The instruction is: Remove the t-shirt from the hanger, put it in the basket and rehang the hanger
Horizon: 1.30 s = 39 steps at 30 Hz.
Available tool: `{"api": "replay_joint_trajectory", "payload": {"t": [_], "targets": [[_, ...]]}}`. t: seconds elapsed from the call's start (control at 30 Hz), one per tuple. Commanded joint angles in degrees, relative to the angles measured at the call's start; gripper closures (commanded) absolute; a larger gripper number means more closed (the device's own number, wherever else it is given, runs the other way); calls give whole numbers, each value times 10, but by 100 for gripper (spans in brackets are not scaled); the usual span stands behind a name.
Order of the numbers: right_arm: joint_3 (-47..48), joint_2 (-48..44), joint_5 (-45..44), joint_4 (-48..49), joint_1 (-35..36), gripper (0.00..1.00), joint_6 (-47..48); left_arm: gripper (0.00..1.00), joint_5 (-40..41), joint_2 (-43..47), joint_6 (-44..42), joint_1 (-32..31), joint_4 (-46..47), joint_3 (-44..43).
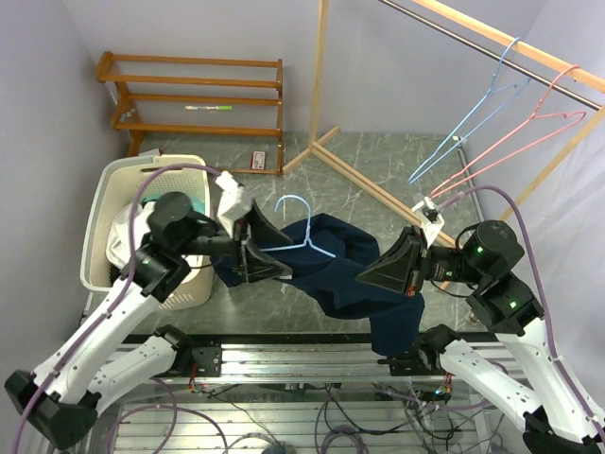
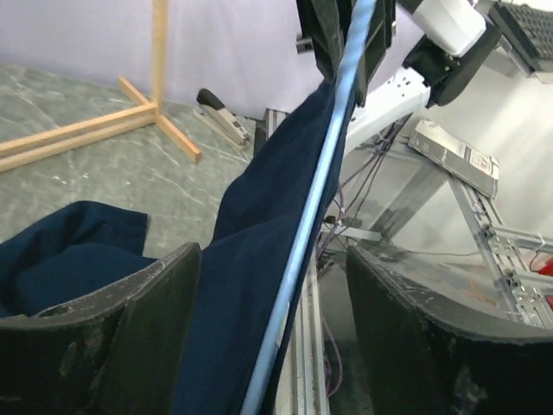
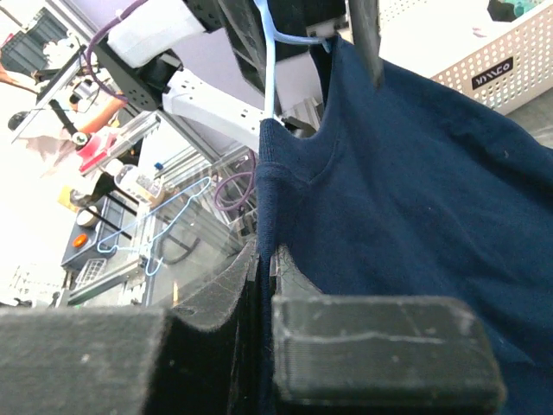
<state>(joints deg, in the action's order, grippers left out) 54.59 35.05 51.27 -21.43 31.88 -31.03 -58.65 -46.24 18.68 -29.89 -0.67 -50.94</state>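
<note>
Top external view: the navy t-shirt [image 1: 345, 274] hangs slack at the centre of the frame, just above the near edge of the surface [image 1: 378, 161], stretched between the two arms. One fold trails down toward 6 o'clock over the mounting rail. The light blue hanger [image 1: 304, 236] sits at the 10 o'clock side of the garment, with its hook pointing toward 12 o'clock and its upper wires exposed above the fabric.

The left end effector [image 1: 279, 257] is at 9 o'clock of the t-shirt. In the left wrist view its fingers [image 2: 104, 346] stand well apart. The hanger wire and the draped fabric run between them, with a visible gap on each side.

The right end effector [image 1: 364, 276] is at 3 o'clock of the t-shirt. In the right wrist view its fingers [image 3: 380, 354] are pressed together on an edge of the fabric. That view also shows the hanger wire entering the collar, so the garment is still on the hanger.

A white laundry basket [image 1: 99, 203] stands at 9 o'clock of the frame, beside the left arm. A wooden shelf rack [image 1: 198, 80] stands at 11 o'clock. At 1 to 2 o'clock, a blue spare hanger [image 1: 477, 104] and a pink spare hanger [image 1: 529, 142] hang from a metal rod [image 1: 492, 38].
</note>
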Motion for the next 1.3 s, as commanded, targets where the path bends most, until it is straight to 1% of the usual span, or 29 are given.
{"api": "replay_joint_trajectory", "payload": {"t": [0.0,0.03,0.1,0.13,0.37,0.4,0.43,0.47,0.5,0.53,0.6,0.73,0.83,0.93,1.27], "targets": [[0,-3,11,56,1,100,-13,34,63,-30,-89,-84,-82,-31],[0,-3,7,50,1,100,-8,49,78,-36,-103,-100,-100,-38],[3,-3,-1,36,1,100,-1,86,107,-46,-121,-118,-128,-52],[5,-3,-6,27,1,100,5,92,118,-47,-124,-120,-137,-58],[12,-8,-49,-57,1,100,55,93,206,16,-130,-121,-169,-62],[11,-8,-54,-65,1,96,60,93,219,25,-132,-121,-182,-67],[12,-9,-62,-78,1,83,67,93,232,34,-136,-121,-197,-74],[16,-10,-74,-93,1,73,73,93,245,43,-138,-121,-213,-81],[20,-12,-83,-105,1,67,82,93,261,50,-142,-121,-230,-90],[24,-16,-89,-116,1,62,89,93,274,58,-146,-121,-250,-100],[25,-22,-100,-132,1,56,104,93,297,72,-151,-121,-279,-117],[48,-31,-112,-153,2,52,126,93,318,94,-144,-120,-287,-137],[47,-33,-108,-155,1,50,134,93,327,91,-144,-121,-302,-156],[46,-41,-96,-151,1,47,142,93,344,81,-149,-121,-320,-178],[23,-77,-44,-127,1,44,154,93,378,77,-139,-121,-326,-243]]}}
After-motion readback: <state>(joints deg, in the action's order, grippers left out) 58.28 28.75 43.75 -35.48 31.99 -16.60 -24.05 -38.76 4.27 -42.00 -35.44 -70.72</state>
